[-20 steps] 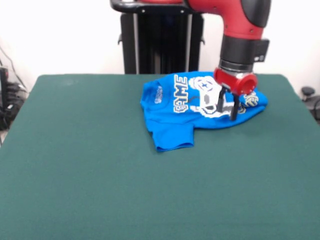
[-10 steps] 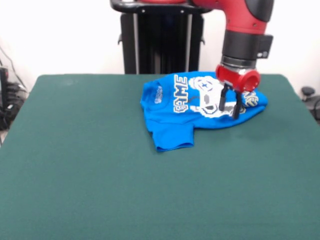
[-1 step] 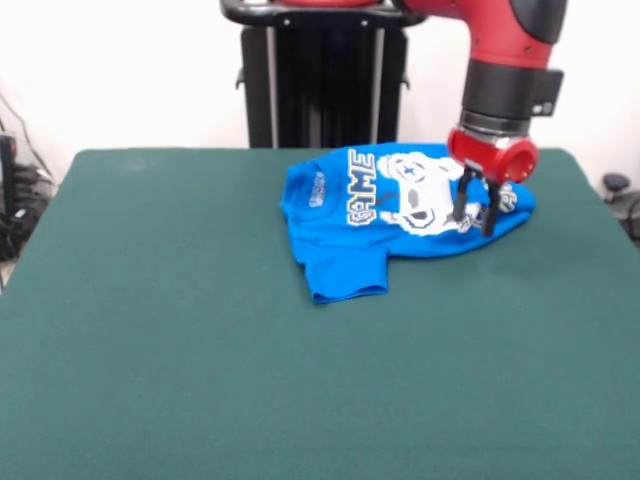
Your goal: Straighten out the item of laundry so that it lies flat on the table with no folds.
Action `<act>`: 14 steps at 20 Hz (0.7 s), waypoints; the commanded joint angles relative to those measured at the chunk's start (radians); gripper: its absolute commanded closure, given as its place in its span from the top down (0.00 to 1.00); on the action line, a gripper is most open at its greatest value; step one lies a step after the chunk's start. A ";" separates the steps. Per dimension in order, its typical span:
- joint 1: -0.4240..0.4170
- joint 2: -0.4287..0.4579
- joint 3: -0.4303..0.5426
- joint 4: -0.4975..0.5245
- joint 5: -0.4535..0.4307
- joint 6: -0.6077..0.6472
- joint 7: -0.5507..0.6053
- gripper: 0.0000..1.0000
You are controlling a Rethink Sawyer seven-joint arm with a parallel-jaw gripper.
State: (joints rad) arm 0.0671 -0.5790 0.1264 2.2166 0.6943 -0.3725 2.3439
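Note:
The item of laundry (image 3: 385, 205), a bright blue T-shirt with a white controller print and "GAME" lettering, lies rumpled at the far right of the green table (image 3: 200, 330). One sleeve sticks out toward the front, and the shirt's right part is bunched. My gripper (image 3: 475, 208) hangs over the shirt's right end with its two black fingers (image 3: 461, 201) apart, open, nothing between them. I cannot tell whether the tips touch the cloth.
A black pedestal (image 3: 320, 75) rises behind the table's far edge. Cables and dark gear (image 3: 20, 195) sit off the left side. A dark object (image 3: 615, 185) lies past the right edge.
My gripper has slid slightly to the right over the shirt. The shirt has kept its shape.

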 commanded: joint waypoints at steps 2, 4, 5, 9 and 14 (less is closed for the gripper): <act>0.039 0.046 0.087 -0.048 0.095 0.063 0.304 1.00; 0.034 0.059 0.098 -0.051 0.082 0.054 0.313 1.00; 0.034 0.063 0.100 -0.052 0.080 0.051 0.317 1.00; 0.037 0.060 0.099 -0.052 0.083 0.051 0.317 1.00; 0.035 0.064 0.106 -0.052 0.077 0.042 0.329 1.00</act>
State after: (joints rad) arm 0.0839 -0.5657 0.1265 2.2165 0.7015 -0.3725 2.3439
